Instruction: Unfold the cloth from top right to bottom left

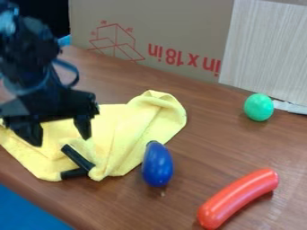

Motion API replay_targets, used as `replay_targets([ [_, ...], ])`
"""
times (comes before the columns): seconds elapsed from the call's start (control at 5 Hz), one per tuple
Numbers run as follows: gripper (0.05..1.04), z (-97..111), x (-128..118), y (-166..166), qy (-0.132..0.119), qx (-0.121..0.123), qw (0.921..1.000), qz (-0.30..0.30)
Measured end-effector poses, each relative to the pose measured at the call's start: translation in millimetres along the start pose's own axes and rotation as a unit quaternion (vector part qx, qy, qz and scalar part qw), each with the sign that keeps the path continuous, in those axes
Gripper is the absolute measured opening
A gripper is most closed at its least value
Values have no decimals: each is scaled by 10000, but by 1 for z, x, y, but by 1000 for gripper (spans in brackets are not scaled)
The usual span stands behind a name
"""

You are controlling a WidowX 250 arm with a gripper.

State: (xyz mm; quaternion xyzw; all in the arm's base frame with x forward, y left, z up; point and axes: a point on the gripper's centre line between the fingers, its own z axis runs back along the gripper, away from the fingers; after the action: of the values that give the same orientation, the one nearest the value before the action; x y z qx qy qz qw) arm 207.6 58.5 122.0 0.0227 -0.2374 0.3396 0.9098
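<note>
Sausage [239, 197]: red toy, curved, lying aslant at lower right; nearer end toward the bottom of the view, other end up and to the right.
Blue surface [27, 209]: flat, lower left corner, past the table edge.
Table [234, 143]: brown wood grain; carries the toys and the work.
Ovoid [157, 165]: glossy blue, elongated, dark at its upper end; lies just beside the right edge of the cloth [123, 130], left of the sausage.
Black piece [76, 157]: two bar-like parts at the near side of the cloth, apart at their left ends; a yellow fold lies at their right. Identity cannot be told.
Cloth, position: yellow, on the left half of the table, reaching near its front left edge; partly hidden by the gripper [62, 141].
Cloth, form: rumpled, spread toward the left; upper right portion bunched in raised, rounded folds.
Gripper, position: above the left part of the cloth, pointing down; contact cannot be told.
Jaws: parted, wide gap between them, yellow fabric seen through it.
Arm [33, 58]: black, entering from upper left, blue cable looped at its side.
Egg [259, 107]: green, right side, beyond the sausage.
Box [186, 29]: cardboard with red markings, upright at the back.
Panel [267, 49]: pale, streaked, back right.
</note>
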Motion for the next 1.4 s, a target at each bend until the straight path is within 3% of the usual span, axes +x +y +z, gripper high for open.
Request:
replay_targets([
  [0.2, 1000, -2, -3, -1, -400, -131, 9983, 392],
  [0.4, 1000, -4, -2, -3, -421, -239, 9977, 470],
  [1.4, 965, -30, -19, -5, -380, 20, 9987, 330],
])
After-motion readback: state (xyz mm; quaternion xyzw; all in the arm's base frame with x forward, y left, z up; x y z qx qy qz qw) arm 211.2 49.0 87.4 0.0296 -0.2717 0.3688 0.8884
